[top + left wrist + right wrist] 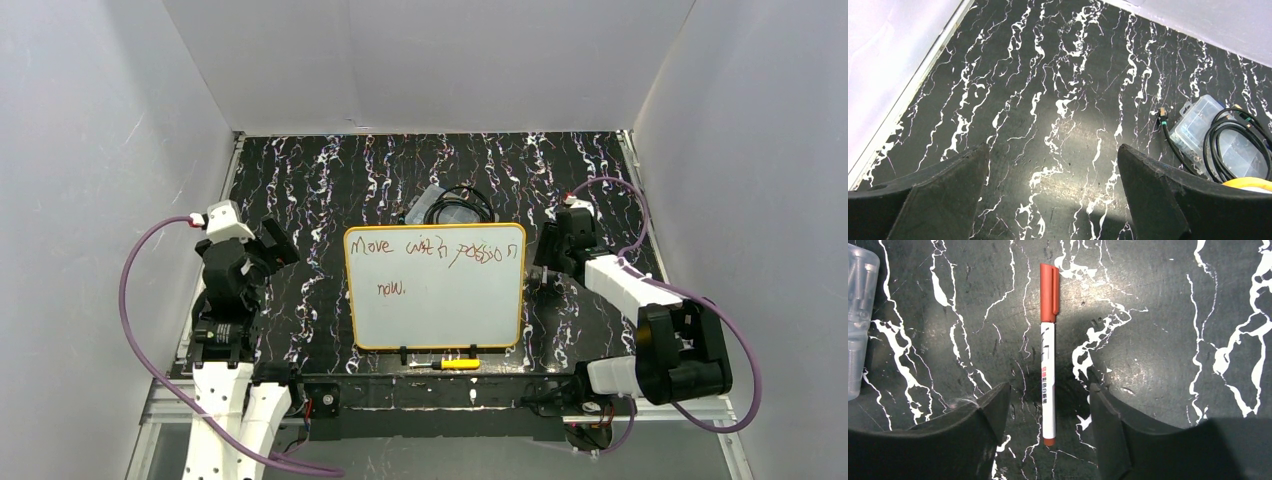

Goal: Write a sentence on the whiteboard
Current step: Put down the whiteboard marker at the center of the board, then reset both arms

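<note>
Whiteboard (450, 310) is propped up mid-desk (300, 190), w/ the sentence (425, 250) in reddish-brown across its top & a short word below. R end effector (1048, 395) is right of the board, jaws apart, straddling a capped red marker (1048, 340) lying on the desk, no contact. L end effector (1053, 160) is spread wide, gripping nothing, well left of a clear plastic box (1198, 120) & black cable (1233, 145).

Black white-veined table (320, 190), whiteboard (450, 310) at centre, capped marker (1048, 365), clear plastic box (1193, 120)
</note>
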Robot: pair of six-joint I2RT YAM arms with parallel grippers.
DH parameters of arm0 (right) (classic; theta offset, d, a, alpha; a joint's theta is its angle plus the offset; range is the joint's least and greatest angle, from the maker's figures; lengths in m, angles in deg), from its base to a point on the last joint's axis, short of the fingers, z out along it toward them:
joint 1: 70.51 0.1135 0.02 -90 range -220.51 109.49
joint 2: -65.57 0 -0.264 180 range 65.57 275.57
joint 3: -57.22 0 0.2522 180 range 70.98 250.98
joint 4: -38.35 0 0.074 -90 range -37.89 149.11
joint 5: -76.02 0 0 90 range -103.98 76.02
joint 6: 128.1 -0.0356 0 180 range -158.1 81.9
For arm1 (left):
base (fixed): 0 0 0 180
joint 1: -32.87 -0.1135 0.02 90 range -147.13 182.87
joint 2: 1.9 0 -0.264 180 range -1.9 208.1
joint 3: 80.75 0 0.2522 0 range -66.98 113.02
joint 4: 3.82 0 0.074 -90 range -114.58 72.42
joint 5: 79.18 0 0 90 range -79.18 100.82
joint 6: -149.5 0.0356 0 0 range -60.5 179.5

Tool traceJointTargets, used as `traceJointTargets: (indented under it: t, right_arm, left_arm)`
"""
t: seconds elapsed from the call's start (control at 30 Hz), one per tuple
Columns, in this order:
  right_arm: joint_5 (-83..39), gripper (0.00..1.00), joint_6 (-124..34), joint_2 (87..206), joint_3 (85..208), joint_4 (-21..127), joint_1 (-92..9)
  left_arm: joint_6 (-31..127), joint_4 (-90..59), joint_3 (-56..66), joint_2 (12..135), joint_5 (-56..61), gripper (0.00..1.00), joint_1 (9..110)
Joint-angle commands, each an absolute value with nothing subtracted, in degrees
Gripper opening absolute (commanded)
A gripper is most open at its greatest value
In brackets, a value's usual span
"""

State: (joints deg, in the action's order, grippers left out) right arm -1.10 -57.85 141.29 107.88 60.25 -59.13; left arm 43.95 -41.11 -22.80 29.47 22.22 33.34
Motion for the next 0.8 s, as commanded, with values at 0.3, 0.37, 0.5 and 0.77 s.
traceJointTargets:
  t: [0.3,0.37,0.5,0.77]
  right_arm:
    - [1.1,0.99,-52.2,123.6,114.7,60.4,-59.1]
    - [-0.8,0.99,-49.9,119.1,114.5,58.1,-59.1]
    - [-4.0,0.99,-46.6,111.9,114.0,55.1,-59.1]
    - [-4.6,1.00,-45.5,106.7,112.5,53.5,-59.1]
  left_arm:
    - [47.4,-35.1,-25.0,23.2,17.7,0.98,33.0]
    - [48.1,-34.0,-25.9,21.0,16.1,0.98,33.0]
    - [49.0,-32.4,-27.1,18.4,14.2,0.98,33.0]
    - [49.2,-32.2,-27.4,17.6,13.3,0.99,33.0]
